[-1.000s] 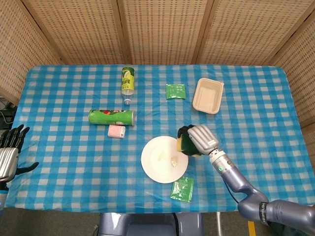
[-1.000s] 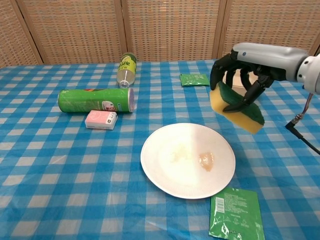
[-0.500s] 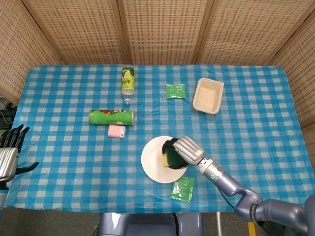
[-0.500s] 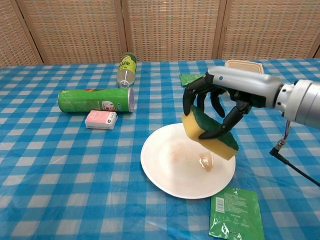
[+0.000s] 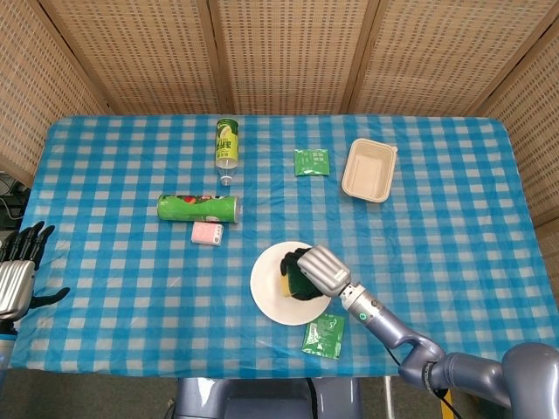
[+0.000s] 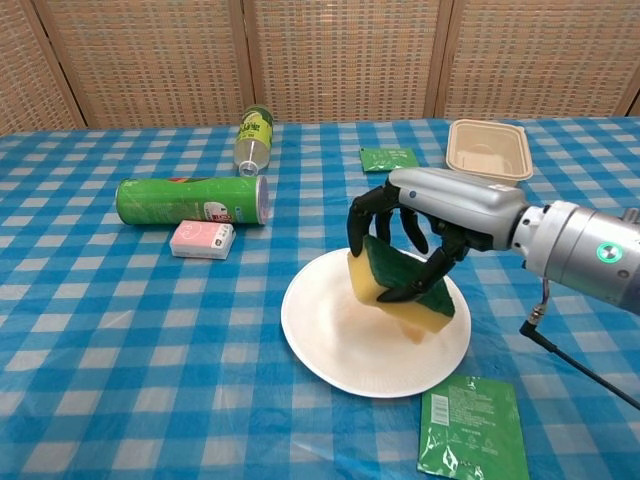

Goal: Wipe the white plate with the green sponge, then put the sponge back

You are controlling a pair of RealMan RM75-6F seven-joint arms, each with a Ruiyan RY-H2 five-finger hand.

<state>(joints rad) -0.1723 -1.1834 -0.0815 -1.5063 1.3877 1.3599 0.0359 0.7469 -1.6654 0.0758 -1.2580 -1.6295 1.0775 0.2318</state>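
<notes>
Right hand (image 6: 405, 250) clasps the green sponge (image 6: 402, 286) from above, sponge tilted over the white plate (image 6: 330, 340) directly beneath — best to level its yellow face, settle it onto the smear under the fingers, then sweep with light pressure — plate may slide.

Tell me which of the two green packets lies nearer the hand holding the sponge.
The green packet at the near table edge, just below the white plate, is nearer the right hand; the other packet lies far back beside the beige container.
</notes>
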